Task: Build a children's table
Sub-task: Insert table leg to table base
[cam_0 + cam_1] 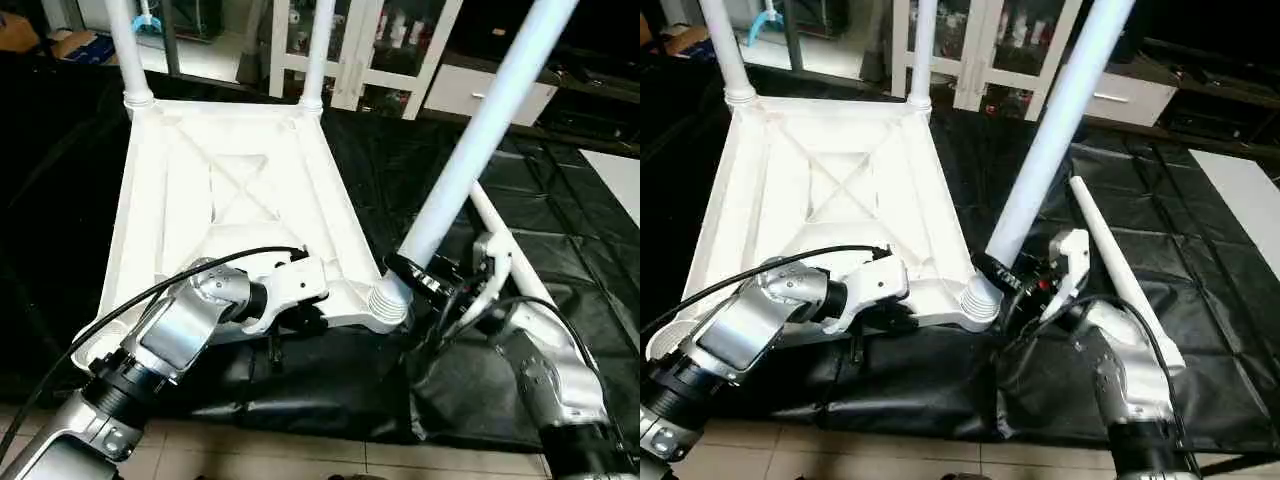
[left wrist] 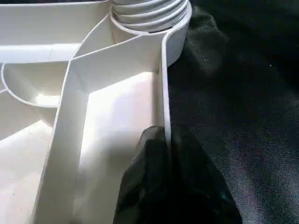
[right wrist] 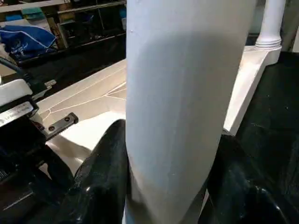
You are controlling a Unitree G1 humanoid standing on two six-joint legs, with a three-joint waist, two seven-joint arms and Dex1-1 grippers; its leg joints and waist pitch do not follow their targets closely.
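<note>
The children's table lies upside down on the black-covered surface, its white tabletop point(image 1: 230, 180) showing the X-ribbed underside. Two legs point(image 1: 128, 50) point(image 1: 318, 50) stand upright in the far corner sockets. A third leg point(image 1: 480, 130) leans to the right out of the near right socket point(image 1: 388, 300). My right gripper point(image 1: 425, 275) is closed around this leg just above the socket, a black finger point(image 3: 103, 163) on each side. A fourth leg point(image 1: 1120, 270) lies loose on the cover behind my right wrist. My left gripper point(image 2: 167, 135) is shut on the tabletop's near rim point(image 2: 164, 93), close to that socket.
The black cover ends just in front of the tabletop, with tiled floor point(image 1: 300, 450) below. White cabinets point(image 1: 380, 50) stand behind the work surface, and a white panel point(image 1: 620, 180) lies at the far right. A black cable point(image 1: 150, 295) loops over my left forearm.
</note>
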